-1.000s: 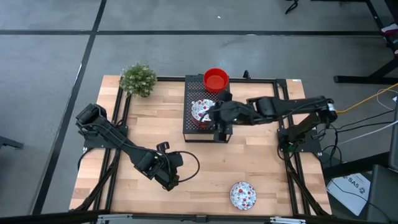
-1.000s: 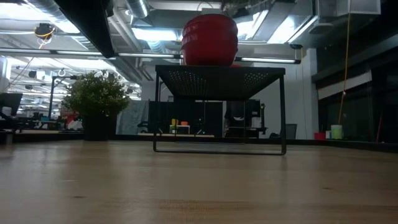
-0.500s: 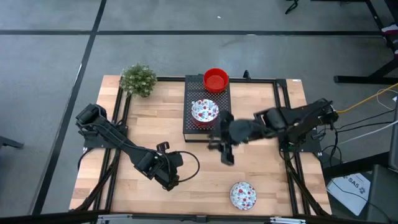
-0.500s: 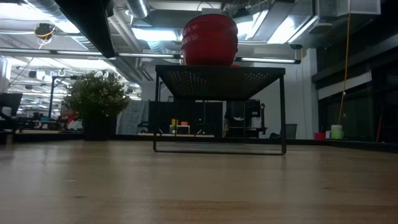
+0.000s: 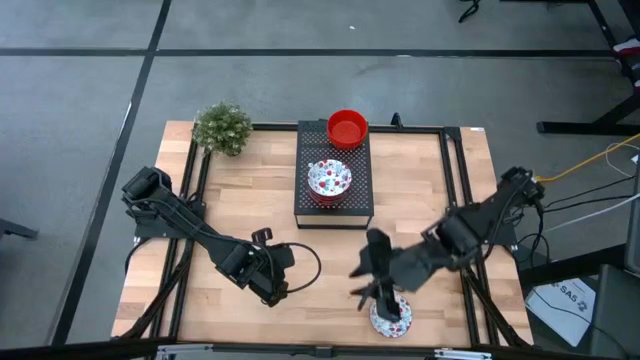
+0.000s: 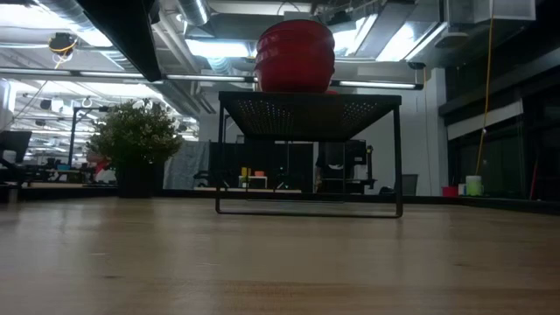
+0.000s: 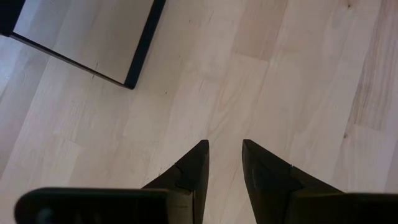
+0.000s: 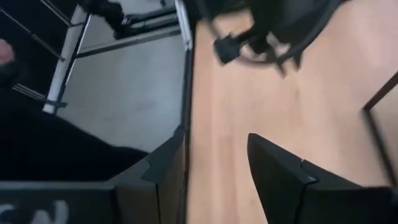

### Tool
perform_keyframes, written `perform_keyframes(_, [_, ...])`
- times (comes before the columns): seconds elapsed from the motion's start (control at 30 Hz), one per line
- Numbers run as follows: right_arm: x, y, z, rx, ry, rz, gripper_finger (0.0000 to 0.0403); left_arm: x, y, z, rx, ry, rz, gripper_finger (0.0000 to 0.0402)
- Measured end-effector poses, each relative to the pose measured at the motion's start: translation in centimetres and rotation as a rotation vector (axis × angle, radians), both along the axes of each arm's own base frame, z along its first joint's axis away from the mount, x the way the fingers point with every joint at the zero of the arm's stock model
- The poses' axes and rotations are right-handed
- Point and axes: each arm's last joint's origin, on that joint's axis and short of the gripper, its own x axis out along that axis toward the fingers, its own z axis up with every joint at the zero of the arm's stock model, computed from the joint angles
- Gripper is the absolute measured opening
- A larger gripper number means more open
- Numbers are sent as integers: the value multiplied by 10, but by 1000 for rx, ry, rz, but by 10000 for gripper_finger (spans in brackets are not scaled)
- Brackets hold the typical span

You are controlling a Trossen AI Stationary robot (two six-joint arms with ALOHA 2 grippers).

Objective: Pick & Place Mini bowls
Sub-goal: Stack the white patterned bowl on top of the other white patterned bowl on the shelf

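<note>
table (image 5: 430,190): light wood top, black frame rails along left and right edges, grey floor all round.
black box (image 5: 360,205): perforated stand at back centre of the table, its far edge near the table's back edge; in the low view (image 6: 309,114) it stands on thin legs with open space under it.
red bowls (image 5: 347,127): glossy red stack on the far end of the box top, close to its back edge; the low view shows the stack (image 6: 295,55) sitting on top.
speckled bowl on box (image 5: 329,179): white with red-dark floral specks, on the near half of the box top, inside its edges.
speckled bowl on table (image 5: 391,315): near the front edge, right of centre, partly covered by the right gripper.
right gripper (image 5: 379,290): just over the front speckled bowl, arm reaching in from the right rail; fingers part open, nothing between them in the right wrist view (image 8: 217,171), only bare wood and the table's edge rail.
left gripper (image 5: 272,290): low over the front-left part of the table, well apart from every bowl; fingers (image 7: 189,171) narrowly parted, nothing held, bare wood between them.
plant (image 5: 222,127): small green bush at the back-left corner, right at the table edge.
open room: wide bare wood between the box and the front edge, and between the two grippers; right back quarter also bare.
</note>
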Motion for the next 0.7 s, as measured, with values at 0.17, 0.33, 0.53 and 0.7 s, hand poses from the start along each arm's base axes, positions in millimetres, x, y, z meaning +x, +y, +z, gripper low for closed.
perform_keyframes(0.17, [-3, 29, -18, 86, 111, 44, 175, 0, 0, 0, -4, -5, 0, 90])
perform_keyframes(0.33, [-8, 58, -41, 149, 276, 41, 175, 2, -2, 1, -17, -25, 0, 90])
perform_keyframes(0.53, [-21, 90, -73, 148, 454, -13, 175, 4, -2, 1, -26, -39, -1, 90])
perform_keyframes(0.7, [-25, 114, -98, 90, 516, 13, 175, 4, -2, 1, -17, -35, -21, 90])
